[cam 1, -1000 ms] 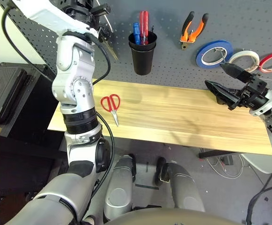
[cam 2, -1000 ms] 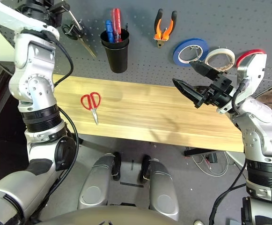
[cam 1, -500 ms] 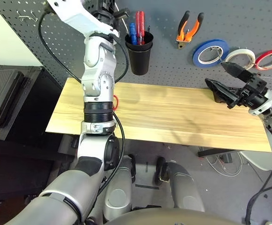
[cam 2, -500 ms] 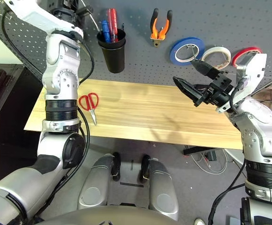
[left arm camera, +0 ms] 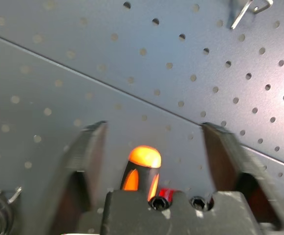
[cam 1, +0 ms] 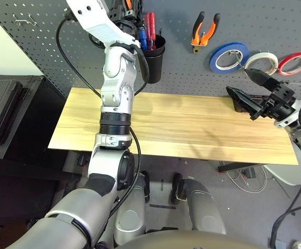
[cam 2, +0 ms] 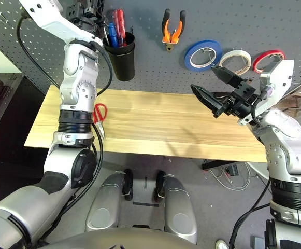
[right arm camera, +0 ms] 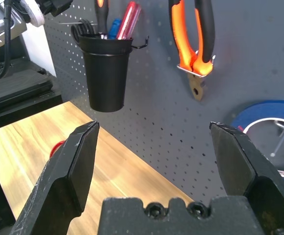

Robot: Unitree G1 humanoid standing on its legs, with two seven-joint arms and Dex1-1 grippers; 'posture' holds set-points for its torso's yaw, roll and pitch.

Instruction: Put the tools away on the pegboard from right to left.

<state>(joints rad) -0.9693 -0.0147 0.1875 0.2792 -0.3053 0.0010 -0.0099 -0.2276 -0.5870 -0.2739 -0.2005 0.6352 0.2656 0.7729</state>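
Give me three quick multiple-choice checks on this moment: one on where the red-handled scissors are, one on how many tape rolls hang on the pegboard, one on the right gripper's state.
1. Where are the red-handled scissors?
A. Lying on the wooden table
B. Hanging on the pegboard
C. Standing in the black cup

2. How many tape rolls hang on the pegboard?
A. One
B. Two
C. Three

3. What is the state of the right gripper?
A. Shut on the pliers
B. Open and holding nothing
C. Shut on a tape roll

Answers:
1 A: their red handles lie on the wooden table beside the left arm.
2 C: the blue tape roll, the cream-white tape roll and the red tape roll hang in a row.
3 B: its fingers stand wide apart above the table with nothing between them.
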